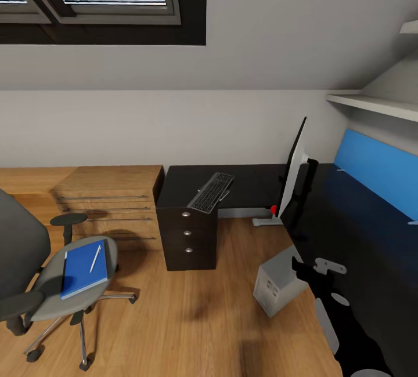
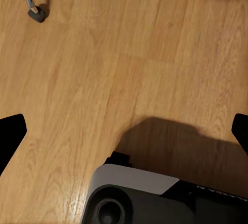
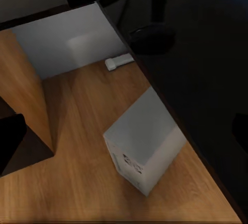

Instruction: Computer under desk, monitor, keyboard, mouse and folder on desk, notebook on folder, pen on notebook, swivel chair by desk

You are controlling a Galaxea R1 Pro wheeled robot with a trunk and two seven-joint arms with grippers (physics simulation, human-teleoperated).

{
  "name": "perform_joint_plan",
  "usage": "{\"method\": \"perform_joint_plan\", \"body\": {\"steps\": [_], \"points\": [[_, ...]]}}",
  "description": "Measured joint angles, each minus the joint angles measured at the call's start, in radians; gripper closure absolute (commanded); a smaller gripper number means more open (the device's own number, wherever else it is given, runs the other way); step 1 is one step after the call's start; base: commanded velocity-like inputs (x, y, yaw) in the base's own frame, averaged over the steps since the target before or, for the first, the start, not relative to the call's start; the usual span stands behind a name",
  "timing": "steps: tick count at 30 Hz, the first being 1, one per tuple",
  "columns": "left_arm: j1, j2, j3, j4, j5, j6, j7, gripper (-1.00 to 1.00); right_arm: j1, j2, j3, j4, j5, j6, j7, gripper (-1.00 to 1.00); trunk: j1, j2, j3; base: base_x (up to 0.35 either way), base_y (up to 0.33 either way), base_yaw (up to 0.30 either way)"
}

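The head view takes in the whole corner: the long glossy black desk (image 1: 244, 182) with its three silver-knobbed drawers, the slim silver-framed keyboard with dark keys (image 1: 211, 192) lying at an angle on its top, and the wide flat monitor (image 1: 293, 168) seen edge-on, white-backed, with a red dot at its lower corner. To the left stands the grey swivel chair (image 1: 55, 284) on its chrome star base, well apart from the desk; on its seat lies the flat bright blue folder (image 1: 85, 268) with the thin white pen (image 1: 95, 258) on top. A low light-wood dresser (image 1: 110, 203) sits beside the drawers.

The right wrist view gives a closer look at the boxy white-grey computer tower (image 3: 143, 144), standing tilted on the wooden floor (image 3: 77, 182) partly under the desk edge. Beyond it, on the black desktop, is a small dark rounded mouse (image 3: 152, 39), which the head view does not make out.

The left wrist view looks straight down on bare floor, with one black caster (image 2: 37, 13) of the chair far off and part of the robot's own grey and black base (image 2: 139, 198) below.

The right arm reaches forward low over the desk's near wing, above the tower. The left gripper (image 2: 124, 133) has its two dark fingertips (image 2: 10, 136) at opposite picture edges, spread wide, holding nothing. The right gripper (image 3: 124, 141) is likewise spread wide and holding nothing.
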Motion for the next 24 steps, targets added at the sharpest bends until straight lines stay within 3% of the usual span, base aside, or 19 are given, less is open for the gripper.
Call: {"method": "perform_joint_plan", "body": {"steps": [4, 10, 13, 15, 24], "points": [[0.0, -0.001, 0.0, 0.0, -0.001, 0.0, 0.0, -1.0, 0.0, -0.002, -0.006, 0.007, 0.0, 0.007, -0.002, -1.0, 0.0, 0.0, 0.0, 0.017, 0.0, 0.0], [0.0, -0.002, -0.001, 0.0, -0.002, -0.007, 0.0, -1.0, 0.0, -0.017, -0.008, 0.032, 0.01, -0.037, -0.011, -1.0, 0.0, 0.0, 0.0, 0.231, 0.0, 0.0], [0.0, -0.002, -0.001, 0.0, -0.002, -0.01, 0.0, -1.0, 0.0, -0.055, -0.008, 0.051, 0.042, -0.063, -0.022, -1.0, 0.0, 0.0, 0.0, 0.059, 0.0, 0.0], [0.0, -0.002, -0.001, 0.0, -0.002, -0.011, 0.0, -1.0, 0.0, -0.061, -0.008, 0.053, 0.044, -0.085, -0.023, -1.0, 0.0, 0.0, 0.0, 0.11, 0.0, 0.0], [0.0, -0.001, -0.001, 0.0, -0.002, -0.011, 0.0, -1.0, 0.0, -0.068, -0.008, 0.055, 0.047, -0.118, -0.021, -1.0, 0.0, 0.0, 0.0, 0.267, 0.0, 0.0]]}}
